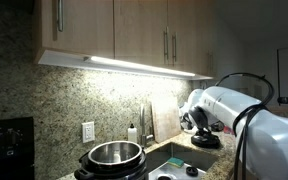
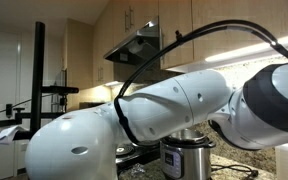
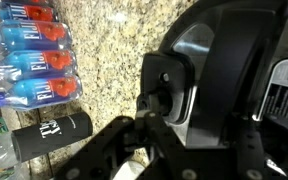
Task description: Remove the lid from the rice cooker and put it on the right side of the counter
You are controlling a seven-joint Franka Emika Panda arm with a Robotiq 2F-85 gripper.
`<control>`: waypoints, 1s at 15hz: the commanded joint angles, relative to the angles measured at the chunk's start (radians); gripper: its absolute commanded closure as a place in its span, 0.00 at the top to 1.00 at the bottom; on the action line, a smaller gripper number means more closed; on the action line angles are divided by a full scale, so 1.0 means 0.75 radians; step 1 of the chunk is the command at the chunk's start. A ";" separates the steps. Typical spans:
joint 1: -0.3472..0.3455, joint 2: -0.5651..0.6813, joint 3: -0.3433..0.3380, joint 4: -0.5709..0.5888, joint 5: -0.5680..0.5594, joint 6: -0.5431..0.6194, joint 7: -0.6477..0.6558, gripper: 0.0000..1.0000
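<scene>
The rice cooker [image 1: 112,157] stands open at the counter's [image 1: 219,160] front, and its shiny steel inner pot shows. It also shows in an exterior view [image 2: 184,158] behind the arm. The black domed lid [image 1: 206,140] is far to the right of the cooker, on the counter. My gripper [image 1: 197,122] is right above it. In the wrist view the lid [image 3: 199,45] fills the frame, and my gripper [image 3: 189,125] has its fingers on either side of the raised handle [image 3: 162,92], partly open. The lid rests on the granite.
A steel sink [image 1: 179,165] lies between the cooker and the lid, with a faucet [image 1: 144,120] behind it. Water bottles [image 3: 29,60] and a black can [image 3: 54,132] lie on the granite beside the lid. My white arm [image 2: 164,100] blocks much of an exterior view.
</scene>
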 commanded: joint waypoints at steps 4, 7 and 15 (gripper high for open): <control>-0.030 -0.007 0.029 0.068 0.010 -0.062 -0.118 0.92; -0.028 -0.012 0.053 0.064 0.012 -0.052 -0.198 1.00; -0.033 -0.088 0.196 -0.027 0.017 -0.027 -0.608 1.00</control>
